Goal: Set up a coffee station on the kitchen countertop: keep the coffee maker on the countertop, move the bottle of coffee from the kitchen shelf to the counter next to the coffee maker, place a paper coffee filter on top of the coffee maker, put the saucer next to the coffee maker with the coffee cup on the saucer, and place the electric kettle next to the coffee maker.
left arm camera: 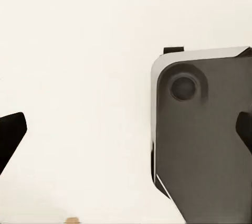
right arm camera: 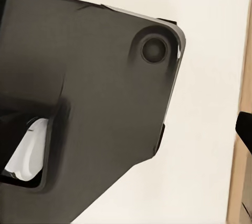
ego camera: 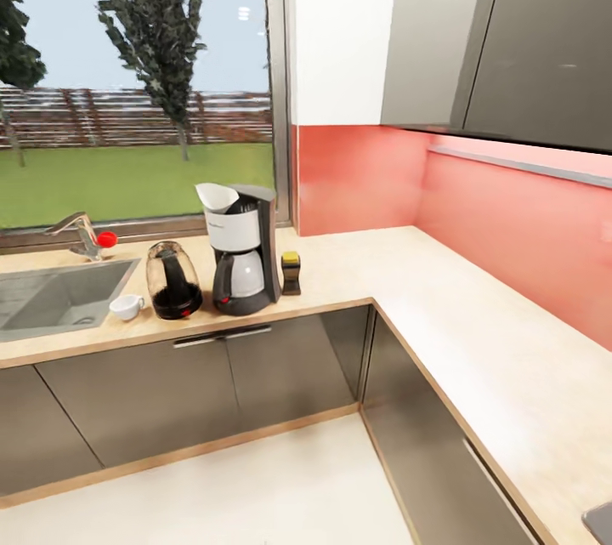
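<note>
Coffee maker (ego camera: 246, 252): we see it upright on the surface (ego camera: 442, 290), under the window.
Paper filter (ego camera: 217, 196): sits on top of it.
Kettle (ego camera: 173, 281): just beside it, toward the sink (ego camera: 51, 298).
Cup (ego camera: 127, 307): on the surface by the sink's edge.
Coffee bottle (ego camera: 291, 273): just beside the maker's other side.
Left pincer (left arm camera: 126, 135): fingertips wide apart, empty.
Right pincer: we cannot tell.

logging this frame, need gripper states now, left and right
left gripper: open, fingertips wide apart, nothing between them.
right gripper: cannot be told; one fingertip shows at the frame edge, nothing seen held.
</note>
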Tool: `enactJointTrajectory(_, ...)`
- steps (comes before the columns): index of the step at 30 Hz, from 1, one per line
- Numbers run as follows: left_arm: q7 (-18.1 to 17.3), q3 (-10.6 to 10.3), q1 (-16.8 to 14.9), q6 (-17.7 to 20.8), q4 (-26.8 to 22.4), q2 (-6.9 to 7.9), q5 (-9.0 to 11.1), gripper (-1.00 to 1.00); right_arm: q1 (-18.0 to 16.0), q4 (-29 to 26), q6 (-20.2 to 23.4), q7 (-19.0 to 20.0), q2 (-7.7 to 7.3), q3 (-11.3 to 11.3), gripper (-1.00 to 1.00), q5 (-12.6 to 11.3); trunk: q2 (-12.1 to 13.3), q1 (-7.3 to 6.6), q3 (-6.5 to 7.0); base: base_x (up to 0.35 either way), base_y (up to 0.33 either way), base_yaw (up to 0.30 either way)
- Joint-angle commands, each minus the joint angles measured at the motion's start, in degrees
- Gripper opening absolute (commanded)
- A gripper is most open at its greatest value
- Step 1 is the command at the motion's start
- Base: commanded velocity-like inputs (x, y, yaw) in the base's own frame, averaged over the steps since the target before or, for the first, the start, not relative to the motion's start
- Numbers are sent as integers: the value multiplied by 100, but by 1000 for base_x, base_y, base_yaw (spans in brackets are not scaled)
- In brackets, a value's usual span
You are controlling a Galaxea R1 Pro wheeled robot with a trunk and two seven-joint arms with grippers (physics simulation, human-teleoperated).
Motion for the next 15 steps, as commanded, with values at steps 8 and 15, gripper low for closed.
enactJointTrajectory(8, 16, -47, -2, -11, 0, 70, 51, 100, 3, -13, -8, 35, 0, -49, 100, 38, -10, 3, -59, 0, 0, 220)
enactJointTrajectory(15, 16, -54, -2, -22, -8, 71, 60, 100, 3, -13, -8, 38, 0, -49, 100, 38, -10, 3, -104, 42, 59, 215)
